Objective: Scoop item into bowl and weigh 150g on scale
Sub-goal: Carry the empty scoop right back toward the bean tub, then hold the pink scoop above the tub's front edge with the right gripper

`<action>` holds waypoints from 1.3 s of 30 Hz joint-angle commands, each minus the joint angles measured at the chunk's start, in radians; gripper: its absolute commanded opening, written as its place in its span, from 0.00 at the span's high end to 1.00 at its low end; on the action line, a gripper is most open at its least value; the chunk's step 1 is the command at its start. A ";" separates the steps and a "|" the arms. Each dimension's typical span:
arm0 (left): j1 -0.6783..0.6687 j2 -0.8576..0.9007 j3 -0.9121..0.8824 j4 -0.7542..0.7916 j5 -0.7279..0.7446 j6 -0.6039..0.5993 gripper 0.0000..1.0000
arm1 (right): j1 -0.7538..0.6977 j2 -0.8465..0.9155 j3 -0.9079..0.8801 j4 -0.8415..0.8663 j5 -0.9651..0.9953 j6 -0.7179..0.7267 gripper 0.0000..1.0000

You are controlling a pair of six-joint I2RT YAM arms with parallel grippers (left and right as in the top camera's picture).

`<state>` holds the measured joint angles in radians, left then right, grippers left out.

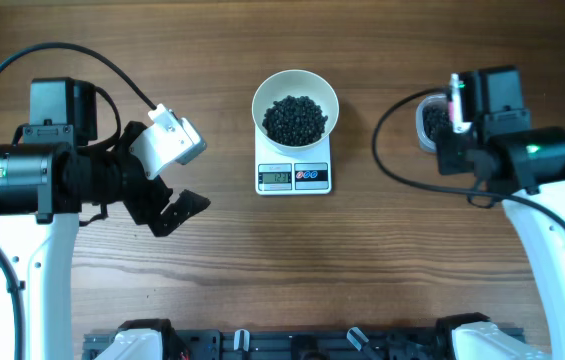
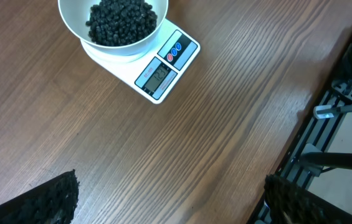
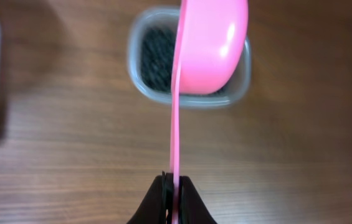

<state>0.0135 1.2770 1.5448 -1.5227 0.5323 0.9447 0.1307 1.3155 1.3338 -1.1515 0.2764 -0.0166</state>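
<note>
A smooth, round white bowl (image 1: pixel 259 108) stands on the flat white rectangular scale (image 1: pixel 294 162) at upper centre of the overhead view and holds a mound of tiny glossy black beads (image 1: pixel 295 118). At upper right, a clear rounded plastic tub (image 3: pixel 135 68) holds more beads. The right gripper (image 3: pixel 174 186) pinches the thin handle of a glossy pink scoop (image 3: pixel 210 43) above the tub. The left gripper (image 1: pixel 184 175) is spread wide and empty over the grained wood table (image 1: pixel 362 260) at left.

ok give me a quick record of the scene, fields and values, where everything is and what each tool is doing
bowl: white, on the scale, part filled with beans
scale: centre of table, display too small to read
tub: clear, on the right, beans inside
scoop: pink, handle in the right tool, cup above the tub
right tool: shut on the scoop handle
left tool: open, empty, left of the scale
</note>
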 commanded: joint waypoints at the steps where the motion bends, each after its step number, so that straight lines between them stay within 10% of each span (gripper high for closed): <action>1: 0.005 -0.010 0.014 -0.001 0.008 0.010 0.00 | -0.074 0.021 0.017 -0.034 0.003 -0.011 0.96; 39: 0.005 -0.010 0.014 -0.001 0.008 0.010 0.00 | -0.065 0.399 0.016 0.107 0.304 -0.362 0.96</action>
<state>0.0135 1.2770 1.5448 -1.5227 0.5323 0.9447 0.0521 1.6661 1.3361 -1.0378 0.5186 -0.3363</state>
